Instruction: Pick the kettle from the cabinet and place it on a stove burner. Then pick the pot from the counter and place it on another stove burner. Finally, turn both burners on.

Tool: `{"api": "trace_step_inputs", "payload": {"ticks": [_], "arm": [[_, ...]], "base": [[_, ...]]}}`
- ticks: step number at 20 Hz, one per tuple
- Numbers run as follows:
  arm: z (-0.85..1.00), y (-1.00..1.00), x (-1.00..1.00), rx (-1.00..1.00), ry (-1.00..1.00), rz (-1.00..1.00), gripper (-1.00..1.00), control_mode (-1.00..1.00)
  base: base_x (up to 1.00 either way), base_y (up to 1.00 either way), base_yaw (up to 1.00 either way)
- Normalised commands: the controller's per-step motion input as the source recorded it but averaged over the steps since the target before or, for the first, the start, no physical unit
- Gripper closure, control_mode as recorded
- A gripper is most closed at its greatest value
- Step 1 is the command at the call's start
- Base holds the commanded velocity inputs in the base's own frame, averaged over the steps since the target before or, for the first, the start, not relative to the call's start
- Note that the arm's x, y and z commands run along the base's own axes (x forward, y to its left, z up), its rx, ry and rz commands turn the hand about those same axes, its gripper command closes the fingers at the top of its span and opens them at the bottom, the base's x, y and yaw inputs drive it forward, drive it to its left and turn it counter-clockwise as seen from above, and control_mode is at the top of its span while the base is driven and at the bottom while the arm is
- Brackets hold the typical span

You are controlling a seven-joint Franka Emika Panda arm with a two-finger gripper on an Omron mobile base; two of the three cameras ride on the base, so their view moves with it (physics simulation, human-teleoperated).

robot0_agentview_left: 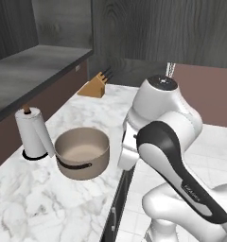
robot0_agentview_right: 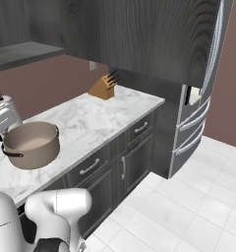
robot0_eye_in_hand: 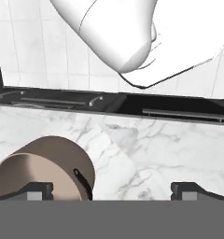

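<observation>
The white arm [robot0_agentview_left: 167,137] rises folded, elbow high, dark joint cover facing the camera; the gripper [robot0_eye_in_hand: 112,191] points downward, its two dark fingertips [robot0_eye_in_hand: 37,190] spread wide apart, holding nothing.

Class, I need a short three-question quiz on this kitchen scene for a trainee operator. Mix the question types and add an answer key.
1. True or false: the pot sits on the marble counter with nothing inside it.
2. Multiple choice: what stands right beside the pot in the left base view? A) a toaster B) the paper-towel roll C) a cutting board
3. Short answer: what wooden item sits at the far end of the counter, near the wall?

Key
1. True: its beige inside is bare.
2. B: the white roll stands upright on its dark base, next to the pot.
3. The knife block, with dark handles sticking out of it.
</observation>
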Motion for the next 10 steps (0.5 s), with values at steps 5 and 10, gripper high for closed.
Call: {"api": "trace_step_inputs", "payload": {"ticks": [5, 10], "arm": [[-0.13, 0.03, 0.11, -0.07, 0.0, 0.0, -1.0, -1.0], [-0.14, 0.04, 0.26, -0.03, 0.0, 0.0, -1.0, -1.0]], "base": [[0.0, 0.0, 0.0], [0.0, 0.0, 0.0]]}}
